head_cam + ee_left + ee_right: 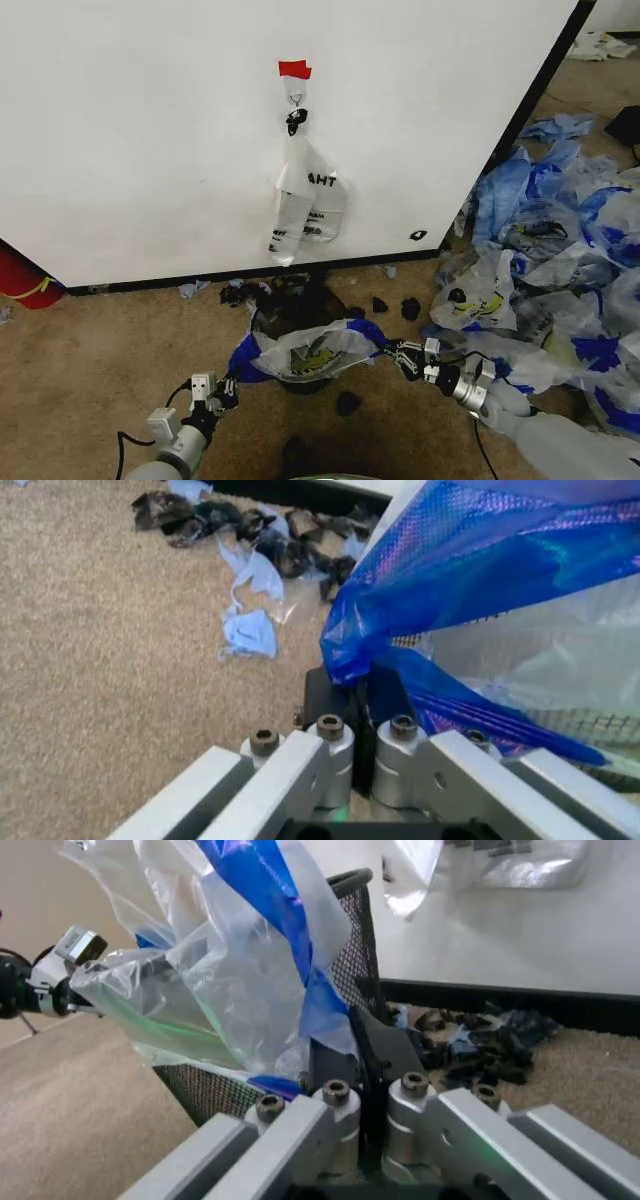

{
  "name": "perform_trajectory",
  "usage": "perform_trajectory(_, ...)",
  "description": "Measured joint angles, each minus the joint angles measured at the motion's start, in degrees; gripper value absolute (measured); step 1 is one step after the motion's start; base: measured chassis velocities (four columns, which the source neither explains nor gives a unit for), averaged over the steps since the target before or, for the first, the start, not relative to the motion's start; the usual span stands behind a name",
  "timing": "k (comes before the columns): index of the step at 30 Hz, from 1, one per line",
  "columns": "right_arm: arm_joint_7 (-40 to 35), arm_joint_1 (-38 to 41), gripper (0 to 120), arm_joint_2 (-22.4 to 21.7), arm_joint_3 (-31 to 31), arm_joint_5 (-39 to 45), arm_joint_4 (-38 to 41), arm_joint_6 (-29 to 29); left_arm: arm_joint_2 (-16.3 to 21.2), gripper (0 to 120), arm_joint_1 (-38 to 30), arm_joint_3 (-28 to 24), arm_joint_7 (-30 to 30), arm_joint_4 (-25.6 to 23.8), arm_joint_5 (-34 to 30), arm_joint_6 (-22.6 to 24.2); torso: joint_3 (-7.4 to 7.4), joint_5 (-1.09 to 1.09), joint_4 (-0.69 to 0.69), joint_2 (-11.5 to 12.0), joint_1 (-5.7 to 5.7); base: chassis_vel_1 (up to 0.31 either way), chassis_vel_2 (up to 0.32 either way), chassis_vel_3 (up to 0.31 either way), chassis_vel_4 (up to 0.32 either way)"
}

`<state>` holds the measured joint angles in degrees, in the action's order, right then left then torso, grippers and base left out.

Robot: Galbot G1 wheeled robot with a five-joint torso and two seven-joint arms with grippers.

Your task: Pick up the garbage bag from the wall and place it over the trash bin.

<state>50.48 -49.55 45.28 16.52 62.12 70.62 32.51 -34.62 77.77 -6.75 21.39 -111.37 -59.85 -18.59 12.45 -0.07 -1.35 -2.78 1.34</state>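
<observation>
The garbage bag [312, 352], translucent white with a yellow face and blue patches, is stretched open across the top of the black mesh trash bin [308, 384] in front of the wall [150, 130]. My left gripper [228, 388] is shut on the bag's blue left edge [470, 555], and its fingers [385, 697] pinch the plastic beside the bin's mesh [590, 724]. My right gripper [392, 352] is shut on the right edge. In the right wrist view the bag [220, 975] drapes over the bin's rim [350, 952], just ahead of that gripper [350, 1050].
A narrower white bag [305, 200] with black lettering hangs from the hook [295, 97] under red tape [294, 69]. Many loose bags [560, 260] are piled on the carpet at right. A red cylinder [20, 275] stands at far left. Dark scraps [345, 403] lie around the bin.
</observation>
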Motion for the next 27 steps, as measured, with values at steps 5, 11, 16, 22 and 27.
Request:
perform_trajectory(5, -0.25, 0.39, 0, 1.0, 0.13, -0.07, -0.91, 0.0, -0.83, 0, 0.04, 0.1, -0.87, 0.39, 0.15, -0.62, 0.0, 0.0, 0.0, 0.0, 0.0, 0.0, 0.0, 0.0, 0.0)
perform_trajectory(11, -1.74, 0.36, 0, 1.29, 0.16, -0.79, -0.92, 0.17, -1.32, 19, 0.3, 0.33, -1.67, 0.52, 0.42, -1.19, 0.0, 0.0, 0.0, 0.0, 0.0, 0.0, 0.0, 0.0, 0.0)
perform_trajectory(16, -5.18, -0.03, 7, 0.77, -0.3, -2.51, -0.21, 0.49, -1.67, 41, 0.39, 0.76, -1.67, -0.44, 0.53, -1.33, 0.0, 0.01, 0.0, 0.0, 0.0, 0.0, 0.0, 0.0, 0.0)
perform_trajectory(22, -7.67, -0.28, 25, 0.06, -0.97, -3.97, 0.51, 0.73, -1.46, 60, 1.16, 1.22, -1.36, -1.75, 0.78, -1.12, 0.0, 0.0, 0.0, 0.0, 0.0, 0.0, 0.0, 0.0, 0.0)
perform_trajectory(27, -8.92, -1.01, 47, -0.93, -1.94, -5.34, 1.62, 1.43, -0.94, 81, 2.82, 1.95, -0.7, -2.83, 1.92, -0.78, 0.0, 0.02, 0.0, 0.0, 0.0, 0.0, 0.0, 0.0, 0.0)
